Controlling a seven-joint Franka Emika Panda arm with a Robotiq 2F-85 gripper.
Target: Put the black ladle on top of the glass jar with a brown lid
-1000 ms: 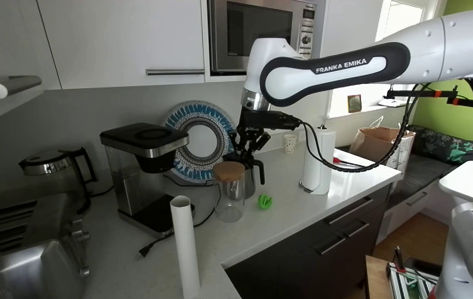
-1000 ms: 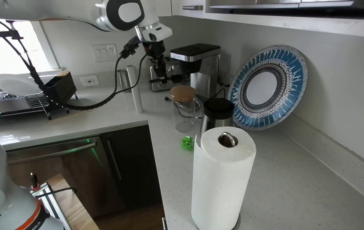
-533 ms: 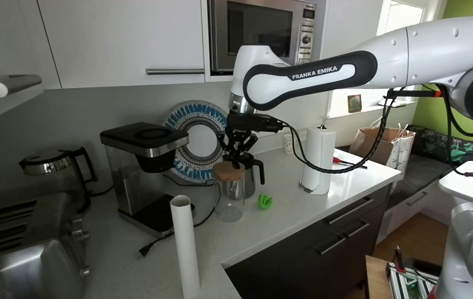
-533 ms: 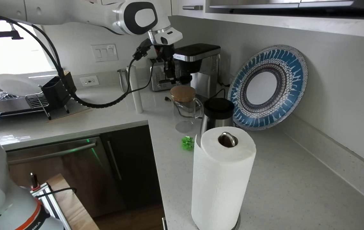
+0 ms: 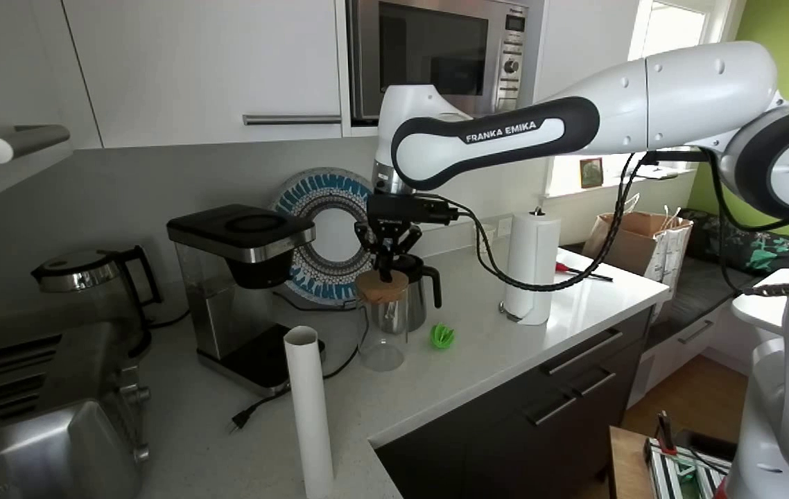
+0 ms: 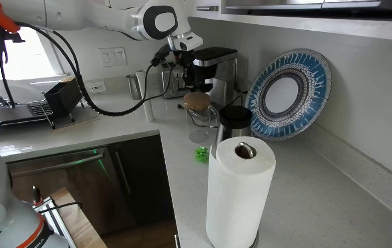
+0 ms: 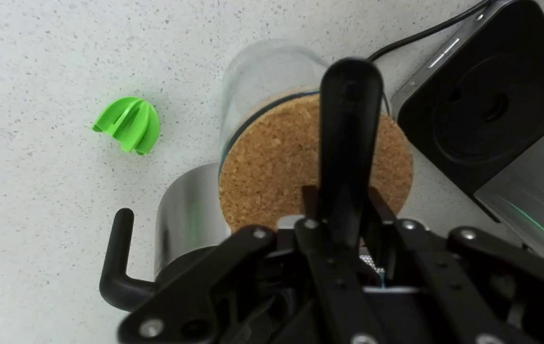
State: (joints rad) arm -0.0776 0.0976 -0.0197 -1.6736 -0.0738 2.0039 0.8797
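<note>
Since the earlier frame the arm (image 5: 498, 132) has swung across, so that the black ladle (image 7: 351, 126) now hangs over the cork lid (image 7: 272, 162) of the glass jar (image 6: 198, 120), while the things on the bench (image 5: 474, 343) look unmoved. In the wrist view the jaws are narrow, pinching the ladle between them; the rounded end of its handle reaches out over the cork, and the bowl is hidden behind the jaws. It is carried crosswise and roughly level, I judge, so that it can be laid flat across that round seat and balance there; whether it touches the lid cannot be told. The jar appears empty: the steel seen through it in an exterior view belongs to the carafe (image 5: 417, 305) standing just beside it. That carafe's black cover (image 6: 235, 117) hides whatever is inside, and the glass pot (image 5: 91, 298) well apart from it is too dim to read.
</note>
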